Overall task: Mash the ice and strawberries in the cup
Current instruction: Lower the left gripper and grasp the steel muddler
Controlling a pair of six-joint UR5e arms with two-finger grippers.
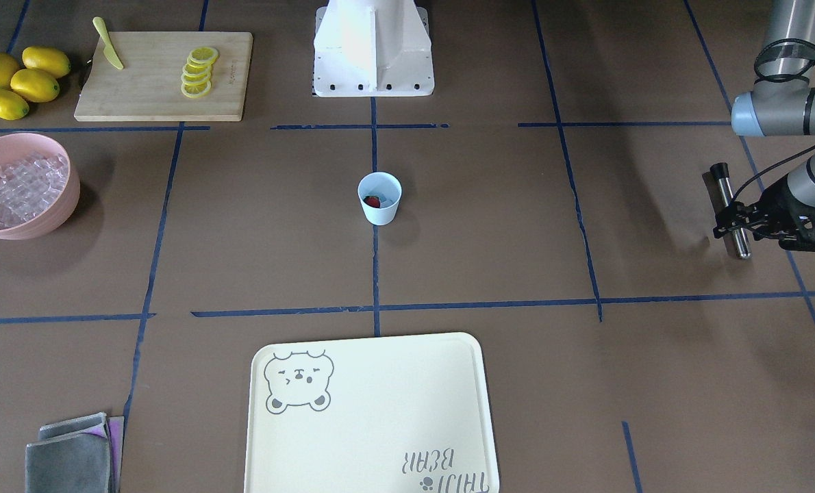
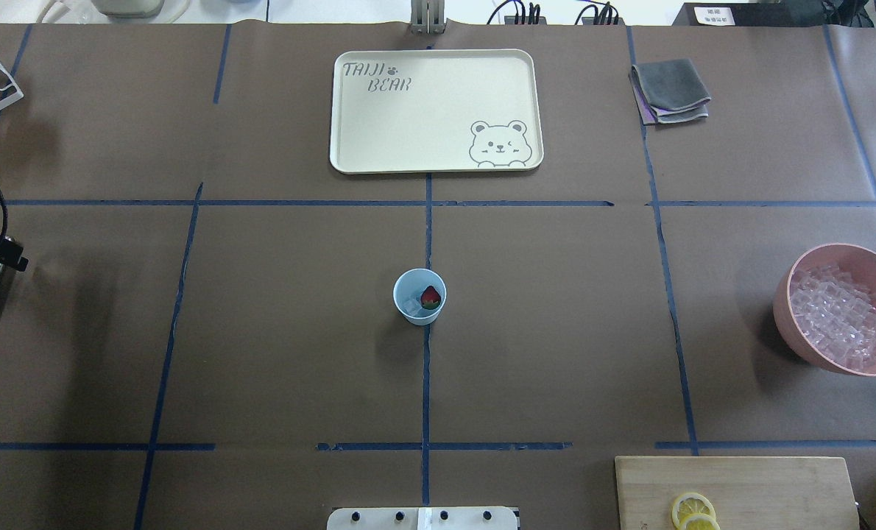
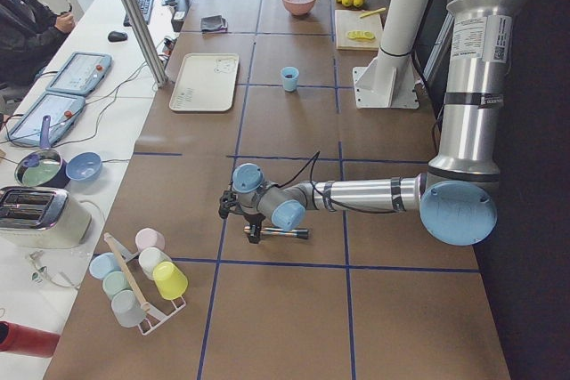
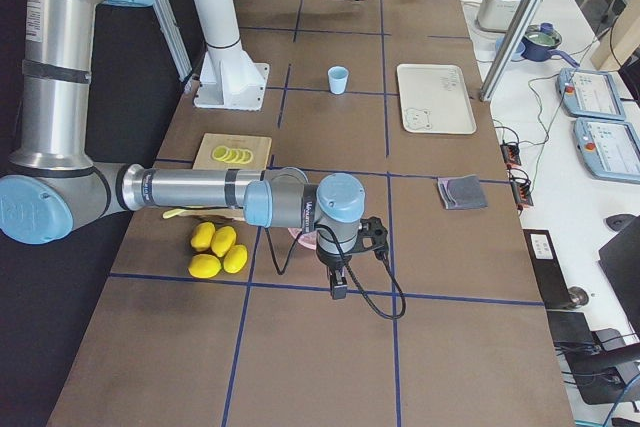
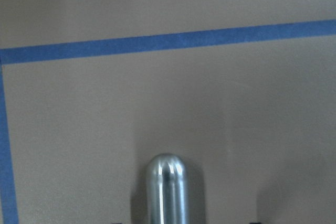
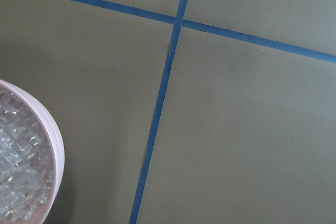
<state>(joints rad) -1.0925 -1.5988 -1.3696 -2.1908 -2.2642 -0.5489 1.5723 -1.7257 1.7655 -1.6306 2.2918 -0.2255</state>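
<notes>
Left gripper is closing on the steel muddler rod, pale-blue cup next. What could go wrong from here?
The small pale-blue tapered cup stands free with nothing steadying it; pressing down may tip or slide it.
The steel muddler rod lies roughly level on the table under the left gripper, so it must be turned upright and could slip.
The red strawberry and clear ice cubes may pop out.

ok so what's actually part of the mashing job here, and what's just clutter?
Job: cup, strawberry and ice inside it, metal masher under left gripper.
Clutter: pink bowl, lemons, cutting board, lemon slices, knife, tray, cloths.
</notes>
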